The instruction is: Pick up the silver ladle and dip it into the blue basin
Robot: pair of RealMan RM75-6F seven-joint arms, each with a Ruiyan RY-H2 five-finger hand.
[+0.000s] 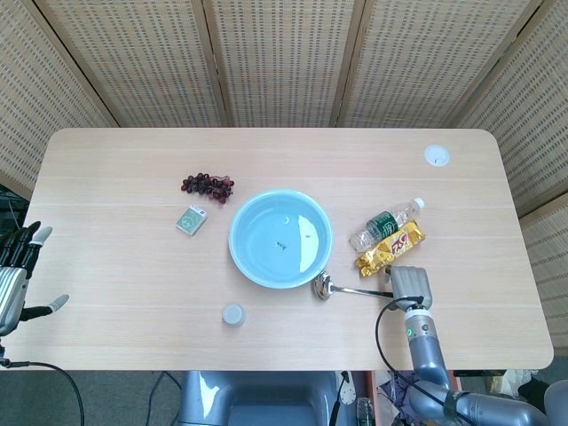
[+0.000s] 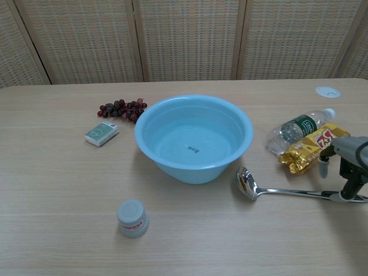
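Woven screens back a pale wooden table with the blue basin at its middle.
Just right of the basin, the silver ladle lies flat, bowl toward the basin. The right hand sits over the handle's far end, fingers pointing down onto it; whether it grips I cannot tell. The left hand hangs off the table's left edge, fingers spread, holding nothing.

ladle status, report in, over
Right hand over the silver ladle handle, fingers down at it, grasp unclear. Left hand idle. Ladle flat beside blue basin. Path clear.
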